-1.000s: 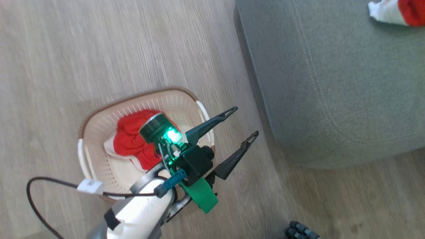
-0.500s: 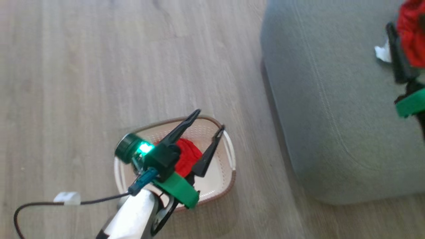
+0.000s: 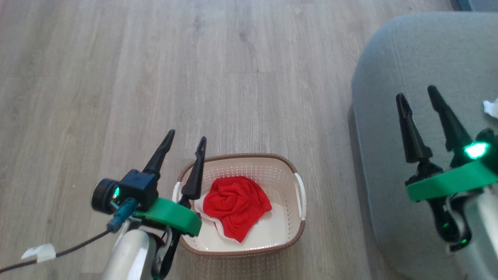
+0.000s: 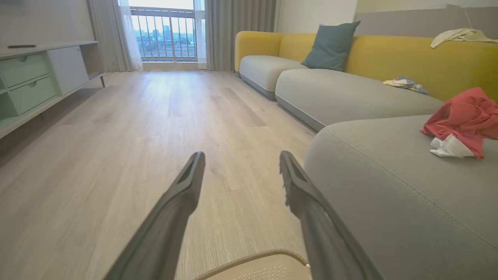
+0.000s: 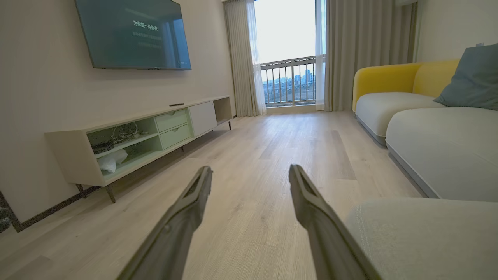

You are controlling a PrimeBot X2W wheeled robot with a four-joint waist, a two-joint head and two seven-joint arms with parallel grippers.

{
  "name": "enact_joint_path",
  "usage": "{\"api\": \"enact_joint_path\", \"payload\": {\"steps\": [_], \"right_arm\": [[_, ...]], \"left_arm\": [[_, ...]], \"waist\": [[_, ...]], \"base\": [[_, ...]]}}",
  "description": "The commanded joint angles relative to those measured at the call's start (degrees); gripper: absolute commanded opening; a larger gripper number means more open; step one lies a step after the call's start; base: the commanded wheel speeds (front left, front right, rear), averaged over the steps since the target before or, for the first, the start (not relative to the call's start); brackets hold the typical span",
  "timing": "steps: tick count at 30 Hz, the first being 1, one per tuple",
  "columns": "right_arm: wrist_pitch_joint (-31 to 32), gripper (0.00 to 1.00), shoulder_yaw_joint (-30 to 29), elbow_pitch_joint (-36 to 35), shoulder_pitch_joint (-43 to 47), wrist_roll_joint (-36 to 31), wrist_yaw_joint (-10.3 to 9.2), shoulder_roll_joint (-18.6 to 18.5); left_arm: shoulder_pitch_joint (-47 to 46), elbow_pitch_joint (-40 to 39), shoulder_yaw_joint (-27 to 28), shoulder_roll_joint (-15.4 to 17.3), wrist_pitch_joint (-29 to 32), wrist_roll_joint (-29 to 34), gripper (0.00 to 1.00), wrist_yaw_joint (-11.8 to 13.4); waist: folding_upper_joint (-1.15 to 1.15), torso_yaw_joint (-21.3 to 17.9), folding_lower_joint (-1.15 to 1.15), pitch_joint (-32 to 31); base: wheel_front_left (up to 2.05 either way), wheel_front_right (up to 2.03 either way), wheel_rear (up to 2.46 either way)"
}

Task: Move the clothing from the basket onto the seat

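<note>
"In the basket, off to the right of my left gripper and nearer my body than its fingertips, lay a red garment, bunched up, with white trim showing at its edge."

"Was that gripper holding anything?"

"Nothing. Its jaws stood spread wide and empty. The fingers pointed forward and level over the floor, out past the basket's far left corner. In the left wrist view the brown rim showed low between them."

"And the other arm?"

"My right gripper was parted just as wide, empty too, above the seat and well apart from the basket. A second red garment lay on the seat already."

"So which arm for the one in the basket?"

"The left, I judged, since it was just beside the basket. The bundle ran longer toward me than across. I reckoned I would have to draw the wrist back, shift it right and tip the fingers down to straddle the cloth across its narrow way. How high I hung above the rim I could not tell."
</note>
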Motion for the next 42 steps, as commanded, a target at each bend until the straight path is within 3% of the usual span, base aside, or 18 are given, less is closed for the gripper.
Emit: {"api": "enact_joint_path", "payload": {"steps": [1,15,22,42], "right_arm": [[-0.5,1.00,-0.8,-2.6,1.1,-1.1,-0.01,1.3],[-0.5,1.00,-6.8,-0.1,10.3,-12.2,-0.01,12.0],[-0.5,1.00,-7.4,1.3,11.7,-14.2,-0.01,13.6],[-0.5,1.00,-7.1,1.7,11.5,-14.9,-0.01,12.9]], "left_arm": [[-0.6,-2.0,2.7,-0.3,-0.3,-0.8,1.00,1.2],[3.5,-2.8,4.3,-0.3,-0.3,0.3,1.00,9.6],[5.5,-0.9,3.7,-0.3,-0.3,-0.3,1.00,9.2],[6.0,0.4,2.6,-0.3,-0.3,-0.9,1.00,8.2]], "waist": [[0.00,1.5,0.01,-1.2],[0.00,3.6,0.01,-3.8],[0.00,3.3,0.01,-4.9],[0.00,3.2,0.01,-5.6]], "base": [[0.00,0.00,0.00],[0.00,0.00,0.00],[0.00,0.00,0.00],[0.00,0.00,0.00]]}}
